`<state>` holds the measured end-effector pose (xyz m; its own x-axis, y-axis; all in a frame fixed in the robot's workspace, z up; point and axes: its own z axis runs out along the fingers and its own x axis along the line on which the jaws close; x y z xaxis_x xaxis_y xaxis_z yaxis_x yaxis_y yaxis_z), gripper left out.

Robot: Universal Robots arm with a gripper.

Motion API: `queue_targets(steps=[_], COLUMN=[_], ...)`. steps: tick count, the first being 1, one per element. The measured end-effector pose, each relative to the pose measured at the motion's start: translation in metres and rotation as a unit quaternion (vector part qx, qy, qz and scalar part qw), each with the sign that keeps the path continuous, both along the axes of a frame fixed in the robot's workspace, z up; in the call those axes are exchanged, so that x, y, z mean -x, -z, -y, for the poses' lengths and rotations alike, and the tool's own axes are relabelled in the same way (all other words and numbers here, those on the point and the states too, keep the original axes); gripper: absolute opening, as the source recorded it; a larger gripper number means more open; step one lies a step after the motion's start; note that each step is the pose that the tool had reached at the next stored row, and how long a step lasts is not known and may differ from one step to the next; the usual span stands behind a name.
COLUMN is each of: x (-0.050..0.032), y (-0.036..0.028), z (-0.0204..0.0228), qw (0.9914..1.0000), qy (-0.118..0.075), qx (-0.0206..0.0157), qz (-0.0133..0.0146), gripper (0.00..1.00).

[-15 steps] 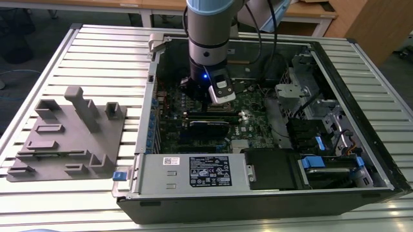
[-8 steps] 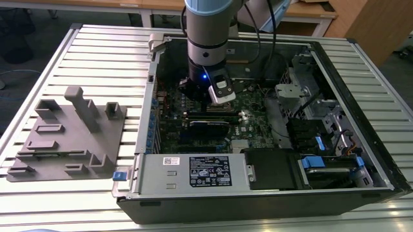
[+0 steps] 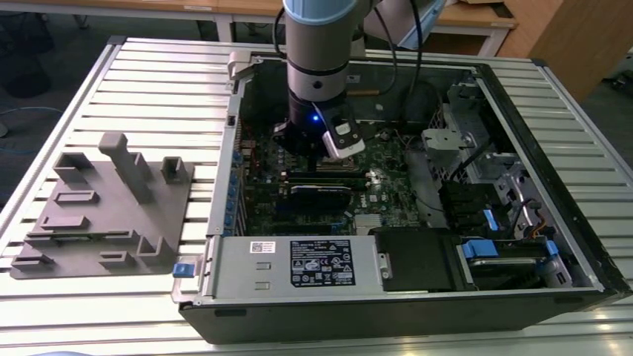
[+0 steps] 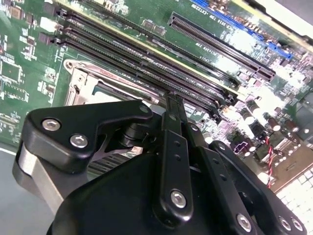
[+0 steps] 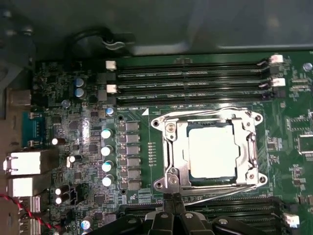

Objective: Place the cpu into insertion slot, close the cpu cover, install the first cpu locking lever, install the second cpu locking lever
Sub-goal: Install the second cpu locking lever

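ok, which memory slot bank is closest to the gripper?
The near memory bank, right at the gripper tips; the far memory bank lies across the insertion slot holding the cpu.

Open black metal computer case point(image 3: 554, 245) lies on the slatted metal surface point(image 3: 148, 81); grey plastic fixture tray point(image 3: 109, 215) beside it, on the exterior view's left. Inside, silvery square cpu point(image 5: 211, 150) sits in the metal-rimmed insertion slot point(image 5: 168, 128), windowed silver cpu cover point(image 5: 247, 147) down around it, between long memory slots point(image 5: 195, 81).
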<state>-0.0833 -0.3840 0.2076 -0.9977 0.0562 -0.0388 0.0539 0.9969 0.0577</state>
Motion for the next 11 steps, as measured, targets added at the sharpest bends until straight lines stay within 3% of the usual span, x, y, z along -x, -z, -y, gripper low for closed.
queue_targets(steps=[11], x=[0.0042], y=[0.0045], z=[0.0000], qw=[0.99999], qy=[-0.004], qx=[-0.0009], qz=[-0.0001], gripper=[0.11])
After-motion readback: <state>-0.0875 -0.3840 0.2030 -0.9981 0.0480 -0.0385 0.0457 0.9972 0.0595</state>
